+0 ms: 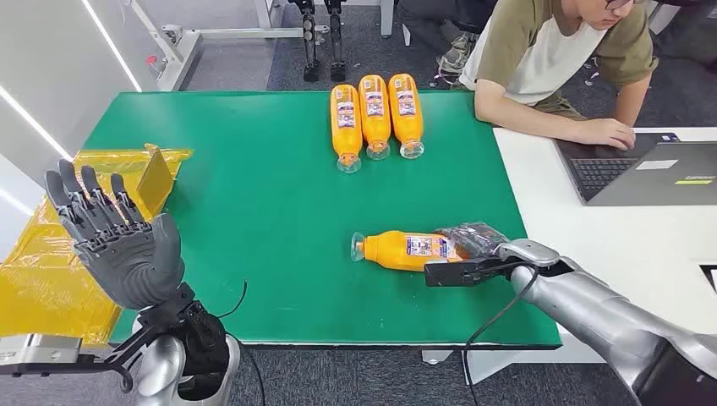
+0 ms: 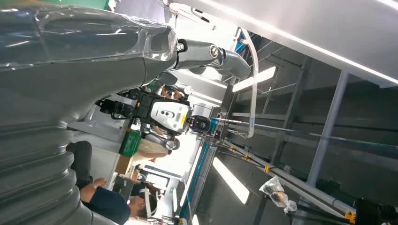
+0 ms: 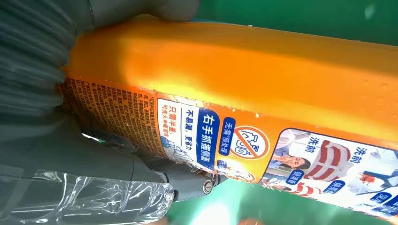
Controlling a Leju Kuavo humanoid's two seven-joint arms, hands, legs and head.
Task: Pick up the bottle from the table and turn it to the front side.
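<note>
The bottle [image 1: 410,250] lies on its side on the green counter [image 1: 254,211], near the front edge and toward the robot's right. It is an orange plastic bottle with a smooth, slightly glossy body and a clear cap end that points to the robot's left. A printed label wraps its middle; in the right wrist view the bottle [image 3: 263,79] shows blue and white boxes with Chinese characters, a round prohibition sign and small pictures on the label. The body looks long and somewhat flattened, with soft rounded edges.

The right hand [image 1: 478,245] is closed around the bottom end of the bottle, its dark fingers covered with a thin transparent film. In the right wrist view the grey thumb [image 3: 155,7] presses on the orange surface.

The left hand [image 1: 114,241] is raised at the left side of the counter, holding nothing, with its dark fingers spread and pointing up. Its palm is grey and ribbed.

Three more orange bottles [image 1: 374,118] lie side by side at the far edge of the counter, caps toward the robot. A yellow plastic bag [image 1: 51,271], shiny and wrinkled, lies at the left of the counter. A person [image 1: 558,59] sits at a white table [image 1: 609,245] with a grey laptop [image 1: 651,173].
</note>
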